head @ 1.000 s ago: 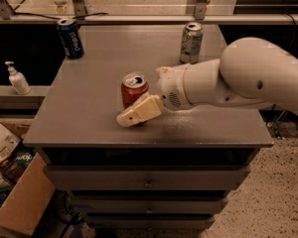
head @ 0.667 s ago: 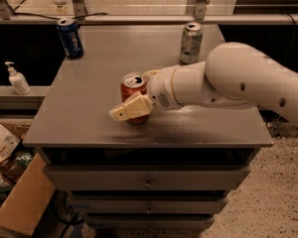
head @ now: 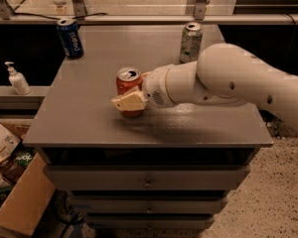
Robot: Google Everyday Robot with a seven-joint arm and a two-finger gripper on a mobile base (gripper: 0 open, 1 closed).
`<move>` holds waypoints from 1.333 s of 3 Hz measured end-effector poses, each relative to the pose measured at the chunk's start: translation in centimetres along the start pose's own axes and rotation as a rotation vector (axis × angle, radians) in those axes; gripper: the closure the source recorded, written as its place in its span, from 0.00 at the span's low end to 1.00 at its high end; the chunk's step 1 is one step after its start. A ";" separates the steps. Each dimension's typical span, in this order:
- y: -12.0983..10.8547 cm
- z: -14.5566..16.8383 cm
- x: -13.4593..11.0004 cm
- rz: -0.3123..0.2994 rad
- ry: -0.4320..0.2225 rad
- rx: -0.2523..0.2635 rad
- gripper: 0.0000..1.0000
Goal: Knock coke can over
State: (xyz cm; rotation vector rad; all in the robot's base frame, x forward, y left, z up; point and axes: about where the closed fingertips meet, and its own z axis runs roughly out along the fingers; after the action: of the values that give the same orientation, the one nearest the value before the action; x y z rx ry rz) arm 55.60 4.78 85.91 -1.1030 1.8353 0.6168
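The red coke can [head: 127,85] stands upright near the middle of the grey cabinet top [head: 84,118], its silver top showing. My gripper [head: 130,102] reaches in from the right on a thick white arm. Its cream finger lies across the front lower part of the can, touching or just in front of it. The can's lower half is partly hidden behind the finger.
A dark blue Pepsi can [head: 70,37] stands at the back left corner. A silver-green can [head: 190,42] stands at the back right. A soap dispenser [head: 17,78] sits on a lower ledge to the left. Cardboard boxes [head: 20,202] lie on the floor at left.
My arm has swung left across the top, and the finger still lies across the can's front. The can still stands upright but has shifted slightly left.
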 end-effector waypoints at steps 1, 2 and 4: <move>-1.2 -0.5 -1.0 -0.030 0.021 0.013 0.88; -3.3 -2.0 -2.2 -0.085 0.064 0.032 1.00; -5.7 -4.1 -1.8 -0.302 0.312 0.007 1.00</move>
State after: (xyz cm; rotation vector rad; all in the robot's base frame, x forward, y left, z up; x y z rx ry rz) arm 59.22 -0.34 89.62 -1.5027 1.8718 0.2719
